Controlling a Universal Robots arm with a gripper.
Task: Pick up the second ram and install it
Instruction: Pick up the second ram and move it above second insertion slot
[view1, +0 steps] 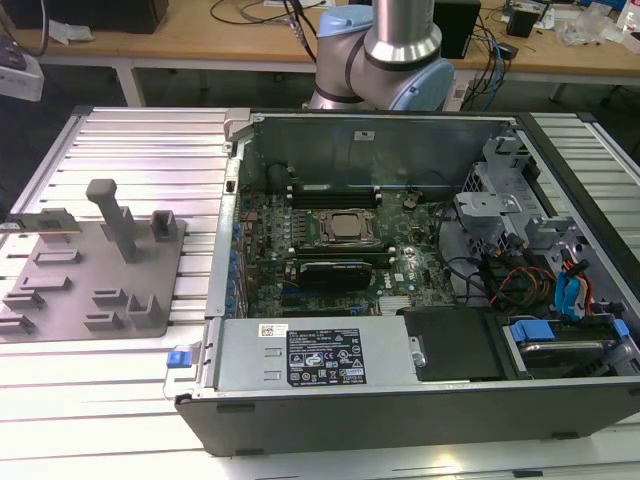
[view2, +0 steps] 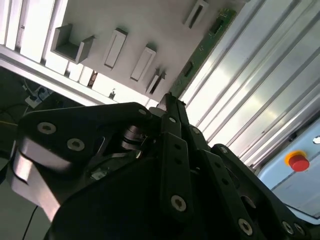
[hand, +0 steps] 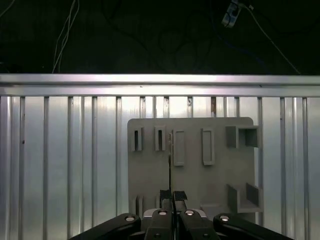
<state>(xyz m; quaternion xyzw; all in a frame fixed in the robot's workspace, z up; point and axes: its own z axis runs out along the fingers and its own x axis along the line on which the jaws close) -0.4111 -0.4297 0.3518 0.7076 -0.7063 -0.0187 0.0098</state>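
Gripper (hand: 170, 195), one: jaws narrow, clamped on one end of the second ram (view2: 200, 52), one, projecting ahead of the jaws. Holder tray (hand: 200, 180), one, beneath the jaws. Computer case (view1: 400, 400), one, containing one motherboard (view1: 262, 240).

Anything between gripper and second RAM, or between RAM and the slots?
Nothing to the thin green RAM stick: the black gripper is shut on it above the grey plastic holder tray. The open case's metal side wall stands between tray and long black motherboard slots.
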